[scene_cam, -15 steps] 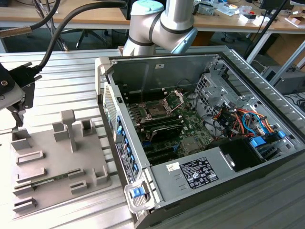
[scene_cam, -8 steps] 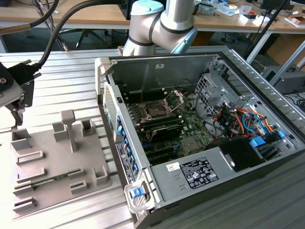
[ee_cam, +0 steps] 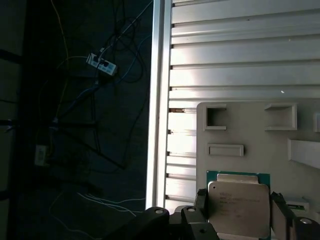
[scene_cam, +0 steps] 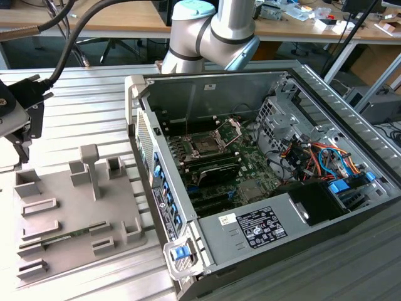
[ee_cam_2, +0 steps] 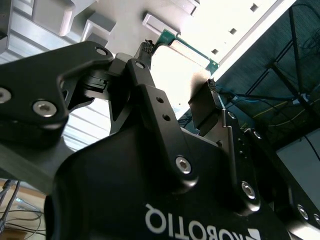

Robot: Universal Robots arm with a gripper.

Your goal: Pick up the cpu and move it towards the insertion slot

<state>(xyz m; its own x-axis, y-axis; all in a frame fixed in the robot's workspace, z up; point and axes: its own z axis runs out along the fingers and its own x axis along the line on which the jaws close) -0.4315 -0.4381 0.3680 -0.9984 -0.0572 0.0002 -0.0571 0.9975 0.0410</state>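
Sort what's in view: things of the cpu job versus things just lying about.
Job: cpu; gripper at it; insertion slot; grey tray below the cpu.
Lying about: memory slots; orange and blue cables.

Arm (scene_cam: 216,28): one, built of silver tube sections with grey joint housings and a pale blue end cap. A large joint stands at the far side of the scene, near the middle of the exterior view. Wrist end (scene_cam: 17,110): black, at the exterior view's left edge, well apart from that joint and partly cut by the frame. Gripper (ee_cam_2: 179,65): black, two-fingered, with bolted linkage bars on a broad black body. Fingers (ee_cam: 278,206): two, dark and flat-padded, closed against opposite edges of the cpu (ee_cam: 239,207), one on each side, in both wrist views. The chip is held flat between the tips, its metal top facing the first wrist view.
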